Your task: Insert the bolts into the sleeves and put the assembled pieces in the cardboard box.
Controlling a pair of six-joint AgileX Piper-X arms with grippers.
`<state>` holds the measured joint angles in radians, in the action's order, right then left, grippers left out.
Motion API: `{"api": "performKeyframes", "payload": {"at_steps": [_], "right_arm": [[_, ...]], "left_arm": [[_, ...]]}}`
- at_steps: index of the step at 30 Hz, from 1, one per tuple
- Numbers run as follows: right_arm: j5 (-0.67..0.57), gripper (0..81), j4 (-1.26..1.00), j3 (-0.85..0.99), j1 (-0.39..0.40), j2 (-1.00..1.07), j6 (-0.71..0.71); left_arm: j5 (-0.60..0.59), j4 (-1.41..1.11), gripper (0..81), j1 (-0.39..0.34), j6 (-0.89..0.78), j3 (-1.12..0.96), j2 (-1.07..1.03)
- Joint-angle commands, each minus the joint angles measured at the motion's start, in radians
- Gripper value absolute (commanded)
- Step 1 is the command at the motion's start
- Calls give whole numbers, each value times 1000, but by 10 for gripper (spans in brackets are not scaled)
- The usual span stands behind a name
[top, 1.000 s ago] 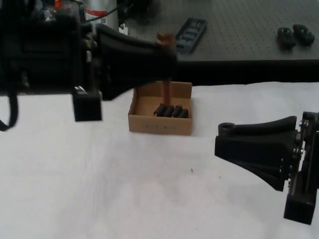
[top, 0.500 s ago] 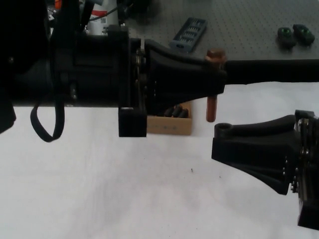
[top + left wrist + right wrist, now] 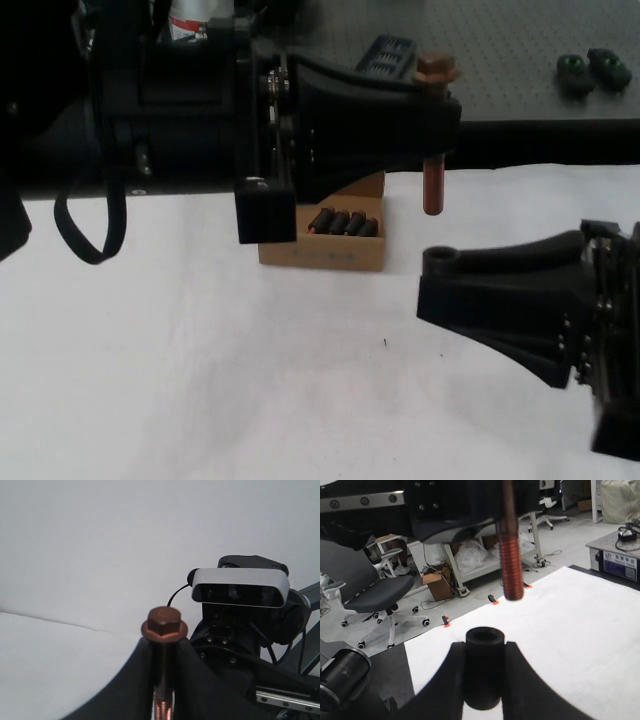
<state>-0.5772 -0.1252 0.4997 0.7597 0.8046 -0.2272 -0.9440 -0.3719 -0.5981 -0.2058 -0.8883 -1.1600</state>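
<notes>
My left gripper (image 3: pixel 440 110) is shut on a copper bolt (image 3: pixel 433 150), which hangs upright with its hexagonal head (image 3: pixel 164 623) on top and its threaded end (image 3: pixel 511 570) pointing down. Just below it, my right gripper (image 3: pixel 443 270) is shut on a black sleeve (image 3: pixel 484 670) held upright, bore facing up. The bolt's tip hovers a little above the sleeve's opening, apart from it. The cardboard box (image 3: pixel 322 252) sits behind on the white cloth and holds several black assembled pieces (image 3: pixel 343 223).
A white cloth (image 3: pixel 250 380) covers the bench front. Behind it lies a dark perforated board with a blue rack (image 3: pixel 385 58) and two dark green-topped parts (image 3: pixel 592 70). The left arm's bulk (image 3: pixel 170 110) hangs over the box's left side.
The left gripper carried the bolt from above the box rightward to over the sleeve, then lifted it slightly. The right gripper shifted a little left and down.
</notes>
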Motion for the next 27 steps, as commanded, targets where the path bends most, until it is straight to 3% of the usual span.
{"api": "performKeyframes", "payload": {"at_steps": [1,27], "right_arm": [[3,29,-38,4,0,4,-3],[74,29,-118,4,0,26,90]], "left_arm": [[-3,-31,6,-3,-23,-4,2],[-11,-25,6,-3,-26,-4,2]]}}
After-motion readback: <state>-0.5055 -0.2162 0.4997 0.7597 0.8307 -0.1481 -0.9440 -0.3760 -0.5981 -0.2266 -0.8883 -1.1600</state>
